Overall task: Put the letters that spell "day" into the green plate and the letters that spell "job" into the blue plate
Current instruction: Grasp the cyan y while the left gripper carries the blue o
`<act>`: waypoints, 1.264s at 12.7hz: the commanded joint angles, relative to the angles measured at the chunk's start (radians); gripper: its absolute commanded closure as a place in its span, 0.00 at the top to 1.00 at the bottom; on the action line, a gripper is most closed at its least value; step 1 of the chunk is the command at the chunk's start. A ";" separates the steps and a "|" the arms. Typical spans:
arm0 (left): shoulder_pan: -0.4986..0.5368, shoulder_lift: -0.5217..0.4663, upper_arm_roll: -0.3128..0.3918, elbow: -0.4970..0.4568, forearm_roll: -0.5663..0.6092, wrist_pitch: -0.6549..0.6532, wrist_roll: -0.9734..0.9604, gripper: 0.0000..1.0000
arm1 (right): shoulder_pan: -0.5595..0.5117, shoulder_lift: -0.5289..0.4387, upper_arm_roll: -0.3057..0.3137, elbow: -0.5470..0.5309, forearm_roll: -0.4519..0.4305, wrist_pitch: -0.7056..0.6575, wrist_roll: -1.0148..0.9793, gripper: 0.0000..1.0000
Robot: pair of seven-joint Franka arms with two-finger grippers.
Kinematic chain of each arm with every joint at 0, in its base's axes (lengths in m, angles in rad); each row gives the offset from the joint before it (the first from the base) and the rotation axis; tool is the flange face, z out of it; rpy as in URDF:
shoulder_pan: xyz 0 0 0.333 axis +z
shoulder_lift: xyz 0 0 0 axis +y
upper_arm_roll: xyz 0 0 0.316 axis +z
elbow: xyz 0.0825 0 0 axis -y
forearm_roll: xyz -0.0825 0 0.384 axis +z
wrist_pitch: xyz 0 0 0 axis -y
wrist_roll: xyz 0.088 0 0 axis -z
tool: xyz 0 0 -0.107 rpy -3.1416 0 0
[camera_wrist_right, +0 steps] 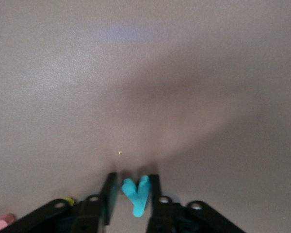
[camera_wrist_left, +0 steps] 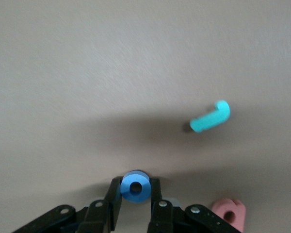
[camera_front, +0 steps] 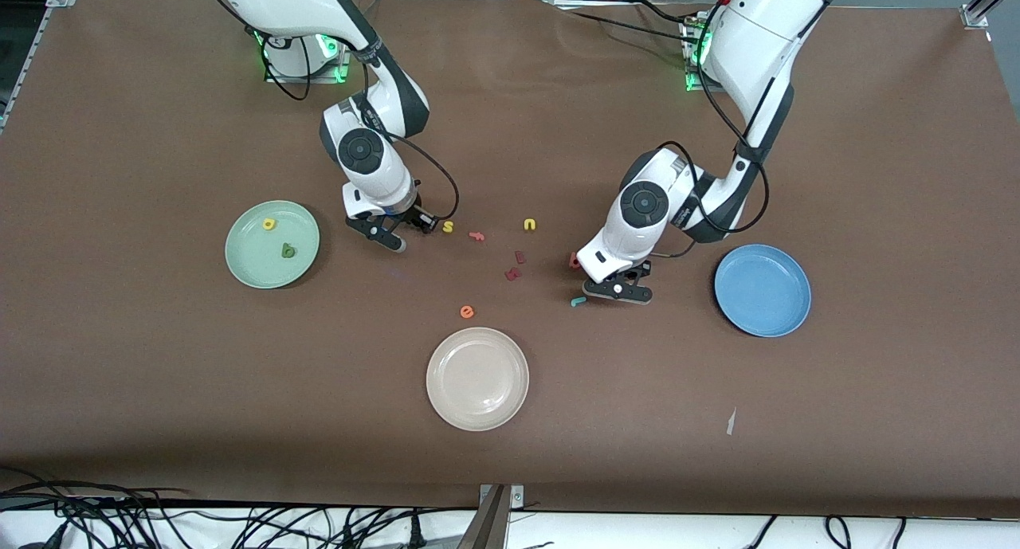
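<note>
The brown table (camera_front: 159,374) carries three plates: the green plate (camera_front: 247,270) toward the right arm's end, holding the yellow a (camera_front: 269,224) and the dark green d (camera_front: 288,251); the blue plate (camera_front: 763,290) toward the left arm's end; and a cream plate (camera_front: 477,378) nearest the front camera. The left gripper (camera_wrist_left: 136,204), low at the table between the loose letters and the blue plate, has its jaws clamped on the blue o (camera_wrist_left: 135,186); the teal j (camera_wrist_left: 211,118) lies just beside it and the red b (camera_wrist_left: 229,213) close by. The right gripper (camera_wrist_right: 133,196), low at the table beside the green plate, is closing its half-open jaws around the teal y (camera_wrist_right: 136,194).
</note>
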 commanded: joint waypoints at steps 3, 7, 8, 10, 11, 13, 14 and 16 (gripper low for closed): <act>0.125 -0.092 -0.004 0.009 0.032 -0.140 0.187 0.13 | 0.002 -0.037 -0.011 0.006 0.001 -0.037 -0.018 0.00; 0.250 -0.122 -0.001 0.008 0.034 -0.219 0.473 0.13 | 0.001 -0.132 -0.138 0.084 -0.011 -0.339 -0.223 0.00; 0.292 -0.121 0.000 0.006 0.034 -0.235 0.549 0.14 | 0.001 -0.149 -0.186 0.098 -0.009 -0.387 -0.302 0.00; 0.368 -0.115 0.000 0.005 0.035 -0.237 0.693 0.14 | -0.001 -0.160 -0.279 0.094 -0.009 -0.415 -0.463 0.00; 0.401 -0.106 0.003 0.006 0.035 -0.237 0.763 0.14 | -0.004 -0.153 -0.322 0.090 -0.005 -0.413 -0.551 0.00; 0.438 -0.095 0.002 0.005 0.035 -0.237 0.847 0.22 | -0.042 -0.108 -0.381 0.078 0.006 -0.387 -0.723 0.00; 0.438 -0.093 0.002 0.005 0.035 -0.237 0.848 0.76 | -0.091 -0.078 -0.382 0.077 0.006 -0.355 -0.795 0.00; 0.438 -0.099 -0.001 0.015 0.023 -0.237 0.838 1.00 | -0.164 -0.030 -0.381 0.075 0.009 -0.297 -0.921 0.00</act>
